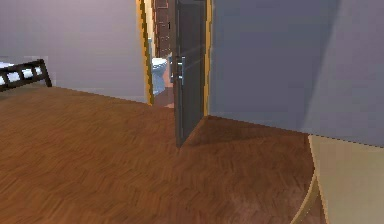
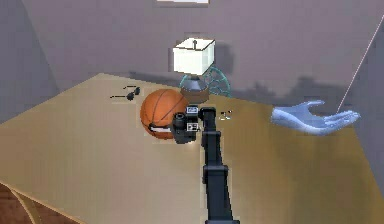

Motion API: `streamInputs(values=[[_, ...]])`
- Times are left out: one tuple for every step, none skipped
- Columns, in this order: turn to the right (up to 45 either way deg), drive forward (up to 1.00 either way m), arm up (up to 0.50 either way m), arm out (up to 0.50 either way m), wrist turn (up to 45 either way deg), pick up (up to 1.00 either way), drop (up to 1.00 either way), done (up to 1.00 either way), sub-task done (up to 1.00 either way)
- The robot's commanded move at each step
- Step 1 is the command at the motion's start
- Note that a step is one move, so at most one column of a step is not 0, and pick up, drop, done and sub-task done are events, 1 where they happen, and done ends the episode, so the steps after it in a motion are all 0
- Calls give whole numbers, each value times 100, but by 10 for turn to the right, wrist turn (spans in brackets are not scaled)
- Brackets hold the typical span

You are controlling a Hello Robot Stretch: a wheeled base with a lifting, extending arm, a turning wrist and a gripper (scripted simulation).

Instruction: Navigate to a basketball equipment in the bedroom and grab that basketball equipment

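An orange basketball (image 2: 158, 110) with black seams lies on a tan tabletop (image 2: 80, 140) in the arm side view, left of the middle. The dark arm (image 2: 215, 172) rises from the bottom edge and ends at the gripper (image 2: 183, 126), which sits at the ball's lower right side. I cannot tell whether the gripper holds anything, as the ball rests on the table right by it.
Behind the ball stands a lamp (image 2: 193, 58) with a white square shade. A pale blue hand sculpture (image 2: 315, 117) lies at the right and a small dark item (image 2: 128, 95) at the left. The forward view has wooden floor, an open grey door (image 1: 188, 65), a toilet (image 1: 160, 70) beyond, a dark bed frame (image 1: 22, 72) and the table's corner (image 1: 350, 180).
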Motion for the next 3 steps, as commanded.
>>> streamInputs(values=[[0, 0, 0, 0, 0, 100, 0, 0, 0], [0, 0, 10, 0, 0, 0, 0, 0, 0], [0, 0, 0, 0, 0, 0, 0, 100, 0]])
